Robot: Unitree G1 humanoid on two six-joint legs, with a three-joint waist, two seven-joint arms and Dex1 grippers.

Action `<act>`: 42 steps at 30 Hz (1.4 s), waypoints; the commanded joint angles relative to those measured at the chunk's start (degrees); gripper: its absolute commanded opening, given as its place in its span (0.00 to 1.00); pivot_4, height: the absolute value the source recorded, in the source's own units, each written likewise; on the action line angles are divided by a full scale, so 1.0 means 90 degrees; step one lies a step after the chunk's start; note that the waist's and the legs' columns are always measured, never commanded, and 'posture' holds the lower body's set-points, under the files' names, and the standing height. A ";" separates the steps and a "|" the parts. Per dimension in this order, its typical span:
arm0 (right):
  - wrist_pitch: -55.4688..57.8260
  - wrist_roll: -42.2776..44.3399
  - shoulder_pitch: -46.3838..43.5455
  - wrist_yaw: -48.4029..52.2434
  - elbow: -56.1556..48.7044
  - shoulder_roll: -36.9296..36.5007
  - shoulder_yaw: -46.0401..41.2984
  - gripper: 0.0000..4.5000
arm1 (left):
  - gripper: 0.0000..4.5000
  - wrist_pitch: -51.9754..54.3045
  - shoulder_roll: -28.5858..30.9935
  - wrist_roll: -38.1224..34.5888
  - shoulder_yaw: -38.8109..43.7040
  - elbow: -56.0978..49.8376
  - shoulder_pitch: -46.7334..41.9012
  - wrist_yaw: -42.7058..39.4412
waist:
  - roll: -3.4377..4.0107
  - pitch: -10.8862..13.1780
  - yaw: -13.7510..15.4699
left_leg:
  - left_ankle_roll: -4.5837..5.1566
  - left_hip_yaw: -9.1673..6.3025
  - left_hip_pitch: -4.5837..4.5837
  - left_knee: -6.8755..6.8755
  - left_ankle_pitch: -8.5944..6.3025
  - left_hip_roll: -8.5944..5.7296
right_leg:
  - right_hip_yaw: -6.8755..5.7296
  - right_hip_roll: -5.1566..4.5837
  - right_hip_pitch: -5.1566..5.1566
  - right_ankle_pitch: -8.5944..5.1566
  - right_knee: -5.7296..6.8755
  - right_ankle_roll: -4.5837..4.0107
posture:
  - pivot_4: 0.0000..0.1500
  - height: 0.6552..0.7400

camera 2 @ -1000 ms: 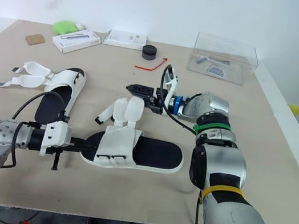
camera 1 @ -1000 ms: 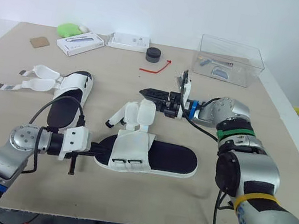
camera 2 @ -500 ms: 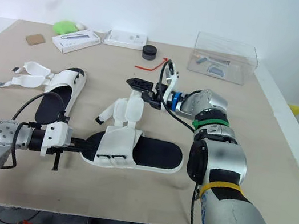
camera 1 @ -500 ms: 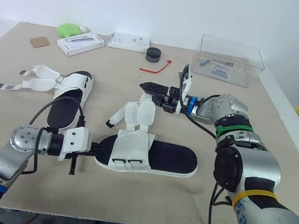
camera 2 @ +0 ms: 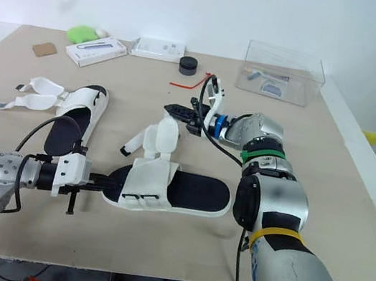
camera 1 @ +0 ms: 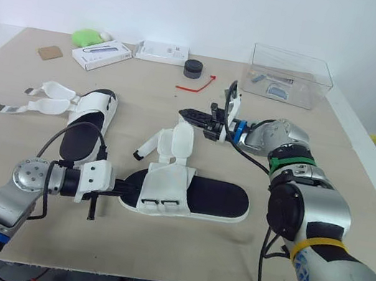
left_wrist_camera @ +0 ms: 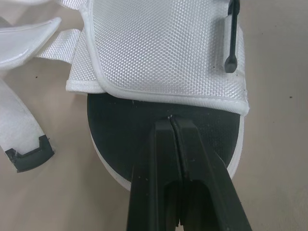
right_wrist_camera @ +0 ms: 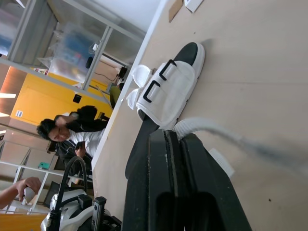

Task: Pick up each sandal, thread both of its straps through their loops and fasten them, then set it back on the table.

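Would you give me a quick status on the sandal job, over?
Left gripper shut, tips at near sandal end. Right gripper shut on the tip of one of its loose straps. Far sandal also unfastened. Clear box far back, not obstructing.

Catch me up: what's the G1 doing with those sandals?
It is on a strap-fastening job, and neither sandal is done yet. The left gripper is shut at one end of the near sandal, which lies flat on the table. Both of that sandal's straps are unthreaded and flipped back. The right gripper, also shut, has the tip of one of those straps between its fingers. The second sandal lies farther left with its straps spread open.
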 commanded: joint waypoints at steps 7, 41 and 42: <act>-0.2388 -0.0580 0.0480 0.1657 -0.2039 -0.0111 0.0836 0.01 | 0.00 -0.0015 0.0021 0.0069 -0.0105 -0.0072 0.0063 -0.0012 | 0.0002 0.0001 0.0003 | 0.0000 -0.0002 -0.0001 -0.0001 0.0000 0.0001 | -0.0002 0.0002 -0.0001 0.0000 0.0000 0.0000 | 1.00 1.00; -1.4616 -0.6167 0.2671 0.0681 -0.4071 -0.1466 0.3145 0.01 | 0.00 -0.0674 -0.0122 0.0283 -0.0248 0.1281 -0.1121 -0.0402 | 0.0006 0.0005 0.0014 | -0.0030 0.0036 0.0078 0.0001 -0.0004 0.0004 | 0.0026 0.0026 0.0023 -0.0050 0.0063 0.0013 | 1.00 1.00; -1.4725 -0.6577 0.2563 0.0284 -0.3977 -0.1493 0.3052 0.01 | 0.00 -0.0658 -0.0127 0.0277 -0.0248 0.1265 -0.1108 -0.0399 | 0.0006 0.0005 0.0015 | -0.0030 0.0044 0.0078 0.0001 -0.0004 0.0004 | 0.0029 0.0025 0.0023 -0.0046 0.0064 0.0006 | 1.00 1.00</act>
